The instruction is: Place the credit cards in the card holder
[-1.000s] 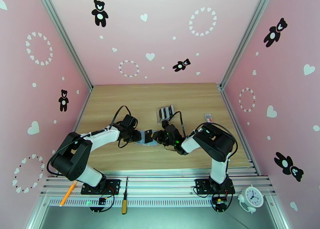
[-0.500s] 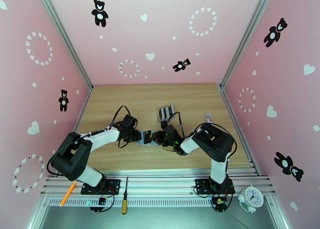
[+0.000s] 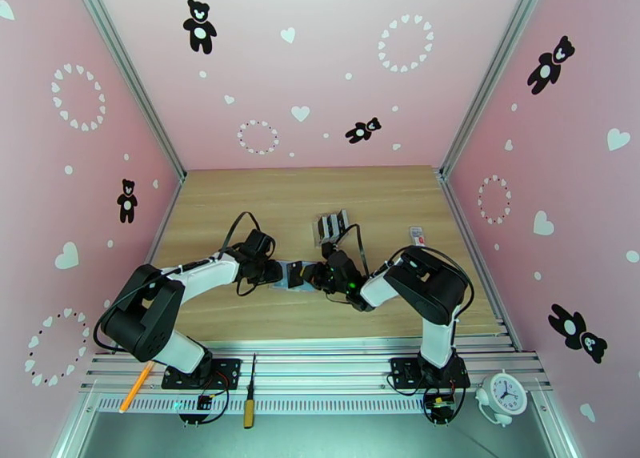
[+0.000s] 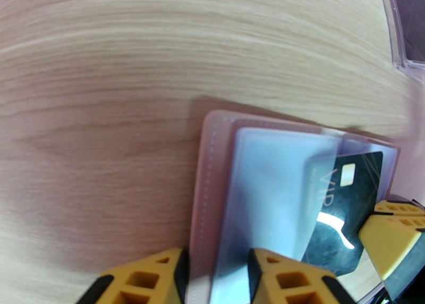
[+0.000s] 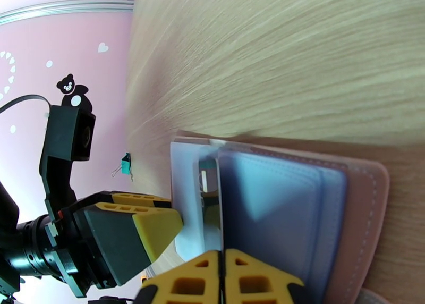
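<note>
**Card holder.** The card holder lies open and flat on the tabletop. It is about midway between the left and right edges and nearer the near edge than the far one. Its tan cover faces down, and the bluish clear sleeves fan upward from it.

**Left gripper.** The left gripper is at the holder's left side. Its fingers are a little apart and straddle the edge of the cover, with one over the nearest sleeve.

**Card.** One black card, with a white chip patch and "VIP" lettering, sits partly inside a sleeve on the holder's right half. Its right end sticks out of the sleeve.

**Right gripper.** The right gripper meets the holder from the right. Its fingers are pressed together on the protruding edge of the card. In the left wrist view, one of these yellow fingers touches the card's lower right corner.

**Other items.** A clear rack of upright cards stands just beyond the grippers, toward the far edge. The rack is apart from the holder.
</note>
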